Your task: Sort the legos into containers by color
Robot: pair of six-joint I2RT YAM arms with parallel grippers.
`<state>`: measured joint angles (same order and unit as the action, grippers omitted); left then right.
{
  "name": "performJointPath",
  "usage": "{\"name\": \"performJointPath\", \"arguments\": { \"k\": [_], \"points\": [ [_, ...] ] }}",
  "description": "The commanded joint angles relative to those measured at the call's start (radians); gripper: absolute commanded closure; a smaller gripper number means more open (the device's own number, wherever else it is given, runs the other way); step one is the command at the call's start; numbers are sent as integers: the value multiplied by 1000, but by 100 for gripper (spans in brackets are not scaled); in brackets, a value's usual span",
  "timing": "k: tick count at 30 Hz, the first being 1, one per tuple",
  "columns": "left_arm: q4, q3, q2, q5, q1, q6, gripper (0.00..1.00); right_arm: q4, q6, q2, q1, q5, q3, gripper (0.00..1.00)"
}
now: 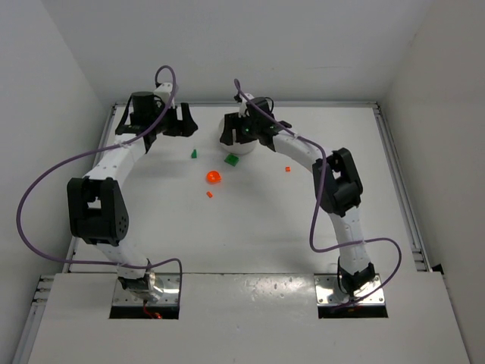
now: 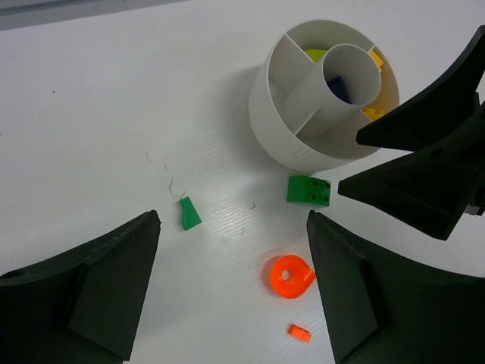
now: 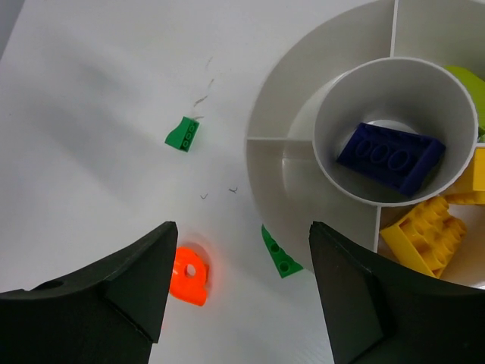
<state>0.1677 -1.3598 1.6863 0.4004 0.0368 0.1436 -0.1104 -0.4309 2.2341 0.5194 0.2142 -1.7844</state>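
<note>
Two parted claws, left claw [image 2: 233, 220] and right claw [image 3: 242, 227], hover near dish [image 2: 280, 114], green brick [image 2: 308, 189] beside.

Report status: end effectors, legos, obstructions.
Left end effector open, right end effector open, both empty. Green legos and orange legos loose beside dish. No obstruction seen.

I have a white tabletop [image 1: 258, 235] filling the middle of the overhead view, with plain white walls [image 1: 227, 45] across the top and down both sides. A metal rail [image 1: 405, 205] runs along its right edge. Faint scuff marks [image 2: 161, 168] show left of centre in the left wrist view.
</note>
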Motion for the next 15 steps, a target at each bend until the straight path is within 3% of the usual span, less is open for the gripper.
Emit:
{"name": "performJointPath", "arguments": {
  "k": [1,15],
  "points": [
    [-43,-1,-51,20,-14,11,16,6,34,-5,11,-74,-44,29],
    [-43,-1,-42,29,-14,21,16,-41,43,-14,11,-216,-53,27]
  ]
}}
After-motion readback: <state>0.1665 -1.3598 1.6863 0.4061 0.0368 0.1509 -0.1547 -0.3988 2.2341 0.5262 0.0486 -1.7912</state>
